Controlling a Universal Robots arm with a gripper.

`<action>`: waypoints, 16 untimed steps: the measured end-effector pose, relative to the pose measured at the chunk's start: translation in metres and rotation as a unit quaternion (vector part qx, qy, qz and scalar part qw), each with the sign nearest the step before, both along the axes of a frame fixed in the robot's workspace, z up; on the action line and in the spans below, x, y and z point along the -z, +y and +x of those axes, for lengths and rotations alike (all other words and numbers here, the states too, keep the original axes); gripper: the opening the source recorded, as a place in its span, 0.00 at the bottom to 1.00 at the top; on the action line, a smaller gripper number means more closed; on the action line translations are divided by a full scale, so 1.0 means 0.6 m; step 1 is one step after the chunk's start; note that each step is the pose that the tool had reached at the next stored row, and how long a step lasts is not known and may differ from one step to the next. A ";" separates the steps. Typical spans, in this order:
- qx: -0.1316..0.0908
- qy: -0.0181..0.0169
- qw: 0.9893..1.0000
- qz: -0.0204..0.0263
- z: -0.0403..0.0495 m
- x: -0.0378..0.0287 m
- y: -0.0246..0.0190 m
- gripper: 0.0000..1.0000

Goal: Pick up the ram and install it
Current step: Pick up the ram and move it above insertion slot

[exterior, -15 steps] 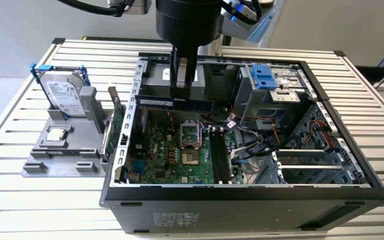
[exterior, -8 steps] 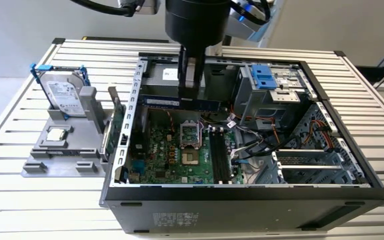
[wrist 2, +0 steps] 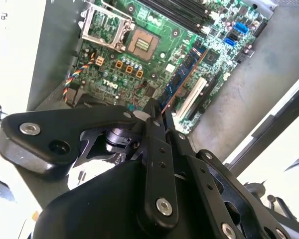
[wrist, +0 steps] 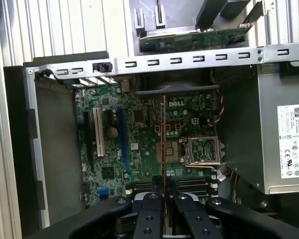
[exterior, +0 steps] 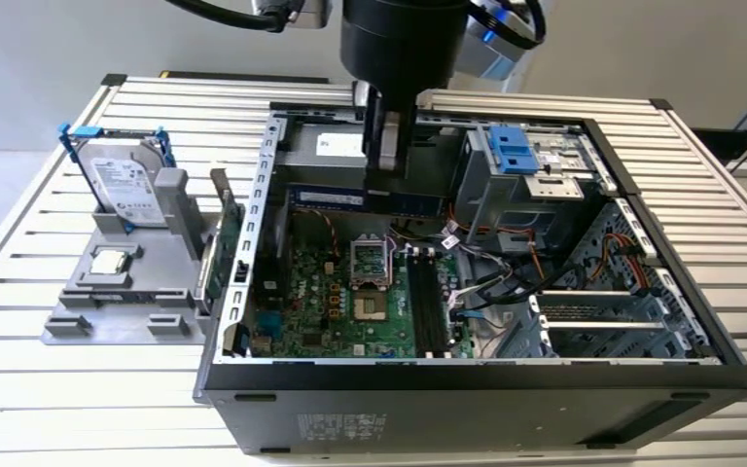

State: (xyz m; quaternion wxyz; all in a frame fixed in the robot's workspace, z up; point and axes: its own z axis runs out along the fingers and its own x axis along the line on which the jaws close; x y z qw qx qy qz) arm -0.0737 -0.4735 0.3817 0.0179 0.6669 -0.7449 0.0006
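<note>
My gripper [exterior: 384,180] hangs inside the open computer case [exterior: 250,292], shut on the ram [exterior: 361,199]. In the exterior view the ram is a long dark stick held level on its edge, above the far part of the green motherboard [exterior: 335,311]. The first wrist view looks along the ram [wrist: 163,134], a thin line running out from between the two black fingers [wrist: 150,201]. In the second wrist view the ram [wrist 2: 184,74] reaches out from the gripper [wrist 2: 157,112] over the board. The black memory slots [exterior: 426,302] lie below, toward the near side, apart from the ram.
The processor socket [exterior: 367,263] sits beside the slots, with loose cables [exterior: 490,272] and the drive cage [exterior: 529,165] on the exterior view's right. Outside the case on the left, a grey fixture [exterior: 69,326] carries a hard drive [exterior: 127,185], a processor chip [exterior: 112,261] and an upright green board [exterior: 225,243].
</note>
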 end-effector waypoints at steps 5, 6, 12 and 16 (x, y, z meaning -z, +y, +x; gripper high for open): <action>0.002 0.000 1.000 0.000 0.013 0.000 0.0009 0.00; 0.002 0.000 1.000 0.000 0.015 0.000 0.0011 0.00; 0.004 0.000 1.000 0.000 0.031 0.000 0.0019 0.00; 0.006 0.000 1.000 0.000 0.042 0.000 0.0024 0.00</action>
